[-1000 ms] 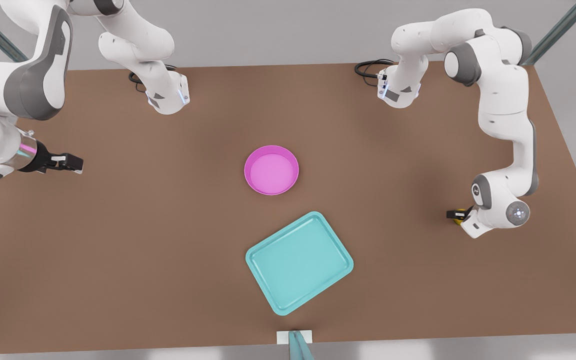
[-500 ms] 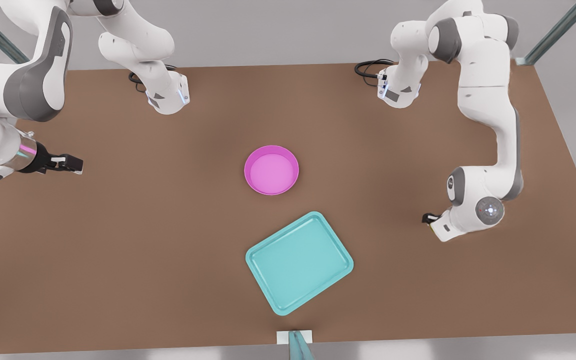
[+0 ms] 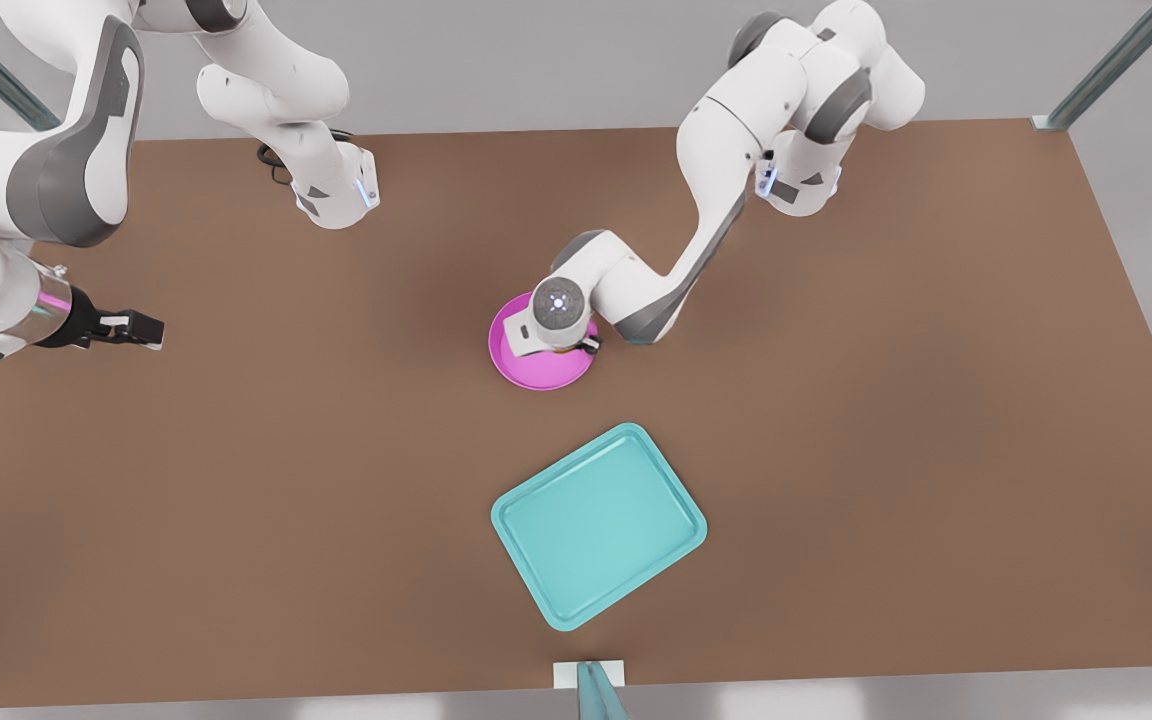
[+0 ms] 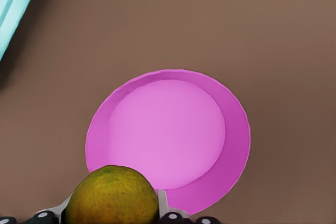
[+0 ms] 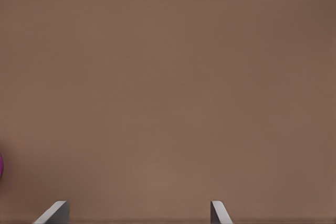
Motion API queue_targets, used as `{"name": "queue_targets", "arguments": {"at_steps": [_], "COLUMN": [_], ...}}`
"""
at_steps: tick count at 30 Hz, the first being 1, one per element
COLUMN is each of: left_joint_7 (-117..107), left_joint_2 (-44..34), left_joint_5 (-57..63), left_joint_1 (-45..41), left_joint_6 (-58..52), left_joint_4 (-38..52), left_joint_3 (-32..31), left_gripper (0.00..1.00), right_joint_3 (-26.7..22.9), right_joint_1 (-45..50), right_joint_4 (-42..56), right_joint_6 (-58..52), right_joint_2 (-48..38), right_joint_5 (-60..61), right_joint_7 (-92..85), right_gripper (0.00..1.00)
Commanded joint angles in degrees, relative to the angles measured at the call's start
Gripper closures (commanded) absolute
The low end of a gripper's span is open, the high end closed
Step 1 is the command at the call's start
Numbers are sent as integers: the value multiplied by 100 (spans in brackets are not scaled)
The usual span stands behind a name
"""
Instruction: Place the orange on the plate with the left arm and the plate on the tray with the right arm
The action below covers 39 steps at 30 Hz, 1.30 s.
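Note:
My left gripper (image 3: 566, 344) hangs over the pink plate (image 3: 534, 372) in the middle of the table, shut on the orange (image 4: 113, 196). In the left wrist view the orange sits between the fingers (image 4: 163, 204), above the near rim of the plate (image 4: 168, 135). The teal tray (image 3: 598, 525) lies nearer the front edge, with nothing on it; its corner (image 4: 13, 3) also appears in the left wrist view. My right gripper (image 3: 141, 328) waits at the front view's left, open over bare table, its fingertips (image 5: 55, 212) wide apart. A sliver of the plate (image 5: 1, 165) shows at the edge of the right wrist view.
Two white arm bases (image 3: 336, 195) (image 3: 798, 185) stand at the back of the brown table (image 3: 886, 420). A small white tag with a teal piece (image 3: 591, 682) sits at the front edge. Bare table lies around the plate and tray.
My left arm has swung from the front view's right to above the plate, carrying the orange. The right arm has stayed still.

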Motion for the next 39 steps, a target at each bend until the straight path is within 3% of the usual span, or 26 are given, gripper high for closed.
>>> {"name": "queue_targets", "arguments": {"at_steps": [1, 2, 6, 7, 8, 10, 11, 12, 13, 14, 15, 16, 17, 20, 26, 39], "left_joint_7": [-3632, -3623, -3632, -3597, -3500, -743, 734, 2088, 2696, 2679, 2574, 2319, 2186, 2248, 2301, 2292], "left_joint_2": [56, 56, 3, -364, -751, -1649, -1588, -1605, -1596, -1702, -2157, -2571, -3133, -3117, -3187, -3302], "left_joint_5": [-51, -42, -42, -33, -68, -833, -789, -772, -579, -253, 175, 1166, 1953, 1909, 1892, 1751], "left_joint_1": [-11, -11, -3, 102, 156, 525, 534, 534, 534, 595, 1951, 4047, 4665, 4436, 4445, 4436], "left_joint_6": [44, 44, 9, -506, -1420, -2891, -3208, -3217, -3217, -3234, -3269, -3235, -2638, -2892, -3182, -3366], "left_joint_4": [26, 26, 26, 18, 35, 245, 518, 536, 738, 826, 791, 712, -262, -88, -88, -79], "left_joint_3": [-8, -8, 10, 167, 710, 3277, 4174, 4983, 5274, 5187, 3438, 684, -324, -113, 19, 36], "left_gripper": [33, 0, 0, 0, 0, 0, 0, 0, 0, 0, 0, 0, 0, 0, 0, 0], "right_joint_3": [-4, -4, -4, -4, -4, -4, -4, -4, -4, 5, 49, 119, 461, 1103, 1762, 2554], "right_joint_1": [-6, -6, -32, -32, -41, -50, -50, -41, -15, 143, 459, 609, 618, 636, 662, 671], "right_joint_4": [-6, -15, -50, -93, -164, -823, -964, -973, -981, -1148, -1508, -1797, -2351, -3512, -4919, -4603], "right_joint_6": [4, 4, 4, 13, 13, 66, 75, 101, 408, 768, 1627, 2243, 3149, 4768, 7246, 6200], "right_joint_2": [-9, 0, 18, 62, 70, 263, 623, 1229, 1669, 1863, 1872, 1837, 1583, 651, 431, 1160], "right_joint_5": [0, 0, 0, 0, 9, 359, 895, 1563, 1951, 2302, 2417, 2434, 2452, 2452, 2461, 2935], "right_joint_7": [23, 23, 23, 32, 50, 94, 225, 366, 384, 375, 375, 375, 340, 314, 340, 243], "right_gripper": [0, 0, 0, 0, 0, 0, 0, 0, 0, 0, 0, 0, 0, 0, 0, 0]}}
